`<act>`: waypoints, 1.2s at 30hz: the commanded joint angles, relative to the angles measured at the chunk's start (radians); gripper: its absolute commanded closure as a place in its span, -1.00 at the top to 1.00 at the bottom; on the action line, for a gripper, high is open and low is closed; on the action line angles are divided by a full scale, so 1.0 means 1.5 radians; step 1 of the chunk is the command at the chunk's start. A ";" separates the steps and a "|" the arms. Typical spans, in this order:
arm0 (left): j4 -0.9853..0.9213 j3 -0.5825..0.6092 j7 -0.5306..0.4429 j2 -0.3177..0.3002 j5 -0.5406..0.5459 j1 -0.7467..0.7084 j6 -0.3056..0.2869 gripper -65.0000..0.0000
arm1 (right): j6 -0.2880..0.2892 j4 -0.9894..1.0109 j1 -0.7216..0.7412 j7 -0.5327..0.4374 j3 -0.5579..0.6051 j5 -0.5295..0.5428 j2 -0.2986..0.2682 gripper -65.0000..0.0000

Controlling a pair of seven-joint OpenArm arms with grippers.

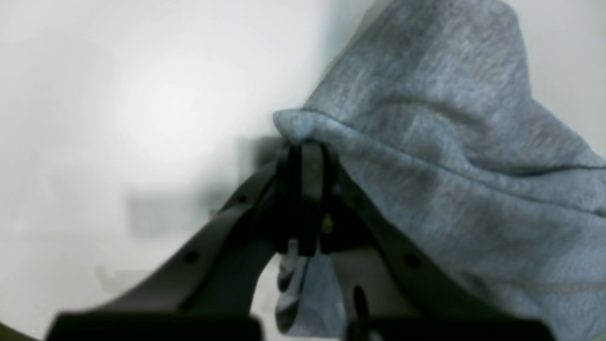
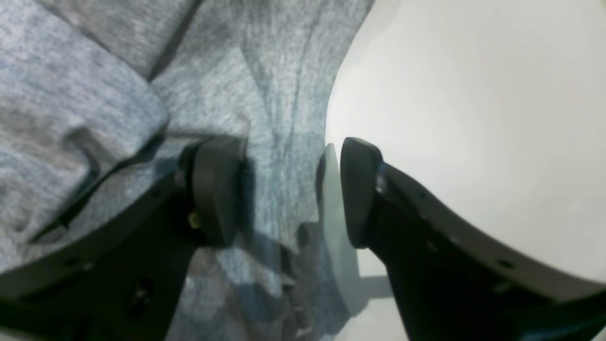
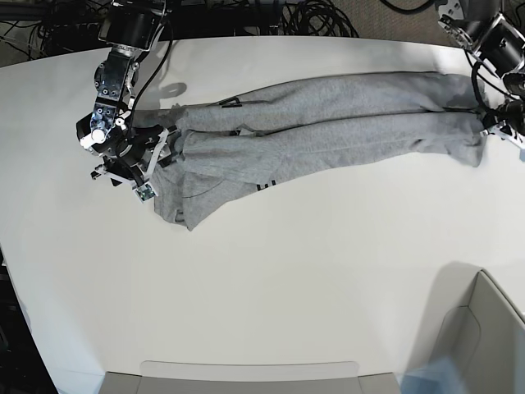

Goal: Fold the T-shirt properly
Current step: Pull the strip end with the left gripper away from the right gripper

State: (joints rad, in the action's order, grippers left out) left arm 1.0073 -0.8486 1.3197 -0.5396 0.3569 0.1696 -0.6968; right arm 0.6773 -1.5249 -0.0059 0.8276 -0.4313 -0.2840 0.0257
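Observation:
The light heather-grey T-shirt [image 3: 328,127] lies folded lengthwise in a long band across the far part of the white table [image 3: 287,279]. A bit of black lettering [image 3: 264,185] peeks out at its lower edge. My left gripper [image 1: 307,150] is shut on a corner of the T-shirt's hem [image 1: 426,156]; in the base view it [image 3: 490,125] is at the shirt's right end. My right gripper [image 2: 289,189] is open at the shirt's left end [image 3: 156,158]. One finger [image 2: 215,189] rests on the fabric [image 2: 279,118], the other finger [image 2: 360,189] over bare table, with the shirt's edge between them.
Black cables [image 3: 287,12] lie behind the table's far edge. A pale open box [image 3: 484,328] stands at the front right corner and a shallow tray [image 3: 246,377] at the front edge.

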 commanded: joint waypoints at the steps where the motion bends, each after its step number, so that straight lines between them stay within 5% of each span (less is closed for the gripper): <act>1: 0.009 -0.004 -0.005 -0.015 0.006 0.007 -0.001 -1.00 | 0.014 0.005 -0.009 0.043 0.001 -0.040 0.001 0.04; 18: 0.017 -0.045 0.023 -0.031 0.007 0.007 -0.001 -1.00 | 0.014 0.004 -0.021 0.043 0.000 -0.040 0.000 0.04; 26: 0.121 -0.041 0.051 -0.041 0.007 0.006 -0.001 -1.00 | 0.014 0.007 -0.017 0.043 0.001 -0.040 0.000 0.04; 36: 0.232 -0.028 0.051 0.002 0.012 -0.086 -0.001 -1.00 | 0.014 0.007 -0.016 0.043 0.002 -0.040 0.000 0.04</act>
State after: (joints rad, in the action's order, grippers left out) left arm 1.3323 -0.8845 1.4071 -0.4973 0.3668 0.0292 -0.6968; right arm 0.6773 -1.5280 -0.0177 0.8074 -0.4309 -0.2874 0.0277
